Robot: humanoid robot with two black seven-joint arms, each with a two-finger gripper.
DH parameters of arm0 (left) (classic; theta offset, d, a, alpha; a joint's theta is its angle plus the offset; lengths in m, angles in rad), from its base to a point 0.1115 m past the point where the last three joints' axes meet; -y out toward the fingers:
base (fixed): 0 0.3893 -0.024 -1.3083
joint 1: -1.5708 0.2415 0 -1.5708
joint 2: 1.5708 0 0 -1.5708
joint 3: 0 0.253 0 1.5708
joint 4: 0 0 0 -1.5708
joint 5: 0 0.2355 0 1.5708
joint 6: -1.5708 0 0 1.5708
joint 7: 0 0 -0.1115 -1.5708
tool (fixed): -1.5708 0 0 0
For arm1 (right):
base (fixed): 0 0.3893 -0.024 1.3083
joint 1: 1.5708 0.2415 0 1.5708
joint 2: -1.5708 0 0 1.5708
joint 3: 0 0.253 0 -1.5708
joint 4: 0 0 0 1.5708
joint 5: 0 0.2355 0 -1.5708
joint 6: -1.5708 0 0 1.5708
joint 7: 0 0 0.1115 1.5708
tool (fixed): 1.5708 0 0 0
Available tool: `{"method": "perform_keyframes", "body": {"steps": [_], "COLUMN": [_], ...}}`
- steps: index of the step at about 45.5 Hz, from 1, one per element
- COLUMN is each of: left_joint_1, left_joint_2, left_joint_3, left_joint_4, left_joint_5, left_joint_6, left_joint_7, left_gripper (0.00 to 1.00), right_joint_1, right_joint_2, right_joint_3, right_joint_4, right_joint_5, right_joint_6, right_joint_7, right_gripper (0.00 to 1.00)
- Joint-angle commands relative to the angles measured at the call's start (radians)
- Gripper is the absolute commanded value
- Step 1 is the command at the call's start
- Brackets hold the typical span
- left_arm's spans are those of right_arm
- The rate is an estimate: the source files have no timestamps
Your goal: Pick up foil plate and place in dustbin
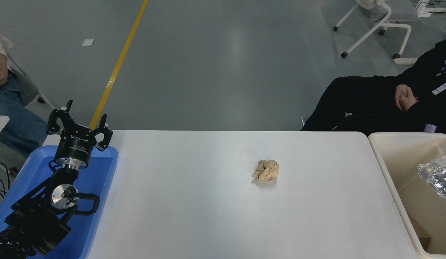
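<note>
The foil plate (pixel 438 178), shiny crinkled silver, shows at the right edge of the head view, above the opening of the cream-beige dustbin (pixel 385 162); part of it is cut off by the picture's edge. No gripper shows on it. My right arm and gripper are out of view. My left gripper (pixel 81 124) is parked at the lower left above the blue tray, fingers spread open and empty.
A crumpled tan paper ball (pixel 266 169) lies on the white table (pixel 208 201) right of the middle. A shallow blue tray (pixel 100 172) sits under my left arm. A person in black (pixel 388 100) sits at the far right, another person (pixel 7 108) at the far left.
</note>
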Motion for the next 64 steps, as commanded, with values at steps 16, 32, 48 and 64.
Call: {"method": "perform_keyframes", "body": {"steps": [16, 32, 48, 64], "left_joint_1": [0.0, 0.0, -0.002, -0.002], "left_joint_2": [0.0, 0.0, 0.0, 0.0], "left_joint_3": [0.0, 0.0, 0.0, 0.0], "left_joint_4": [0.001, 0.001, -0.001, -0.001], "left_joint_5": [0.0, 0.0, 0.0, 0.0], "left_joint_6": [0.0, 0.0, 0.0, -0.002], "left_joint_7": [0.0, 0.0, 0.0, 0.002], "left_gripper": [0.99, 0.99, 0.99, 0.99], "right_joint_1": [-0.029, -0.012, 0.239, 0.764], "right_joint_2": [0.039, 0.054, -0.112, -0.192], "right_joint_3": [0.03, 0.033, -0.037, -0.417], "right_joint_4": [-0.017, -0.002, 0.388, 0.99], "right_joint_5": [-0.008, -0.011, -0.144, -0.154], "right_joint_6": [-0.167, -0.279, -0.276, -0.202], "right_joint_7": [-0.029, -0.026, -0.026, -0.031], "right_gripper": [0.38, 0.99, 1.0, 1.0]}}
